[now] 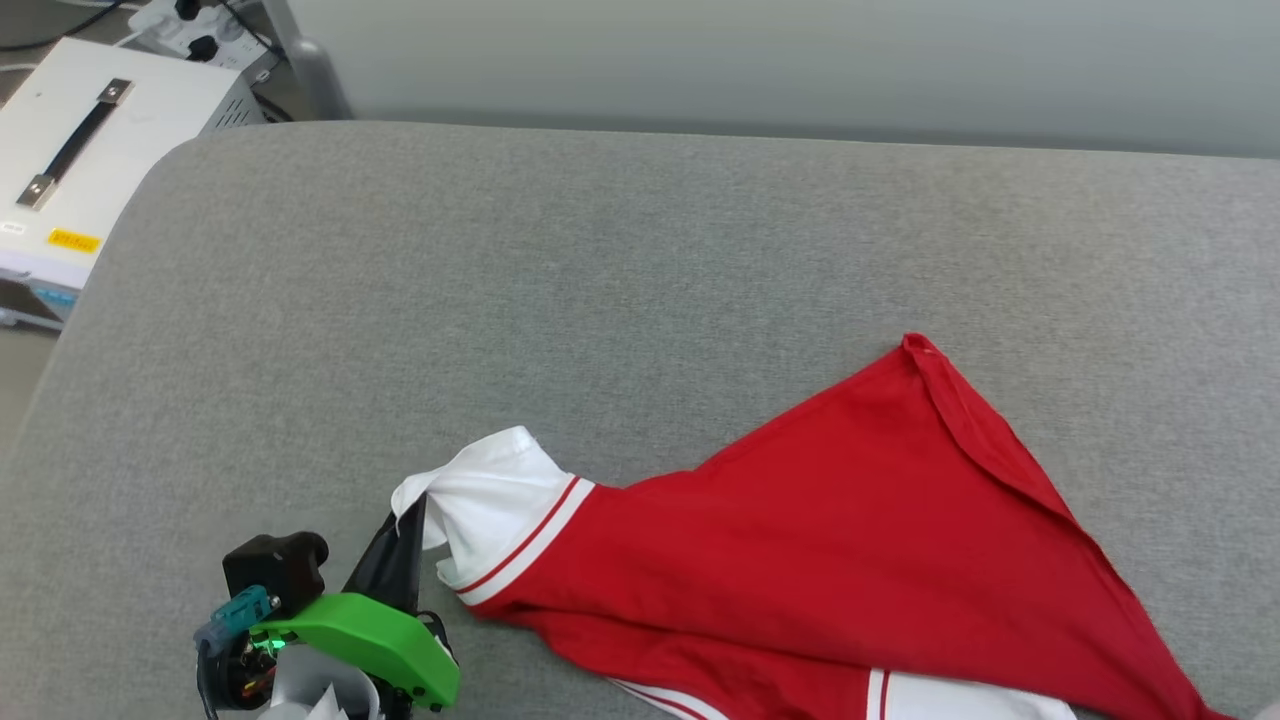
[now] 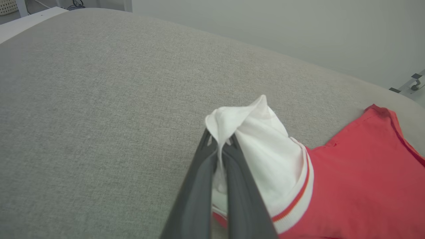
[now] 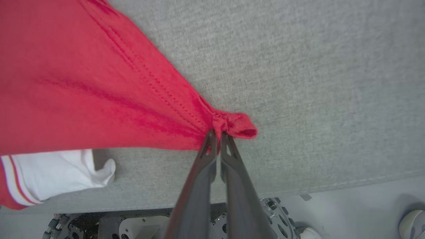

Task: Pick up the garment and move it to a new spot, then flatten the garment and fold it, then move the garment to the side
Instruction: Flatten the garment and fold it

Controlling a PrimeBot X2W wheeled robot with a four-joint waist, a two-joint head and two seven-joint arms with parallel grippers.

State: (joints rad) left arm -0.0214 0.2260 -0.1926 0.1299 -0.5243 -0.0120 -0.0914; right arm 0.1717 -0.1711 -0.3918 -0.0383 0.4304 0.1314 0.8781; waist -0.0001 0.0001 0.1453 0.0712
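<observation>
The garment (image 1: 860, 540) lies spread on the gray table (image 1: 500, 280), near the front edge and to the right. The left gripper (image 2: 219, 141) is pinched tight on a white sleeve (image 2: 265, 152) — the right gripper (image 3: 217, 134) is pinched tight on a red corner (image 3: 239, 126). A white box (image 1: 90, 150) sits past the table's far left corner.

Soft, even light; sharp pictures with faint shadows.
</observation>
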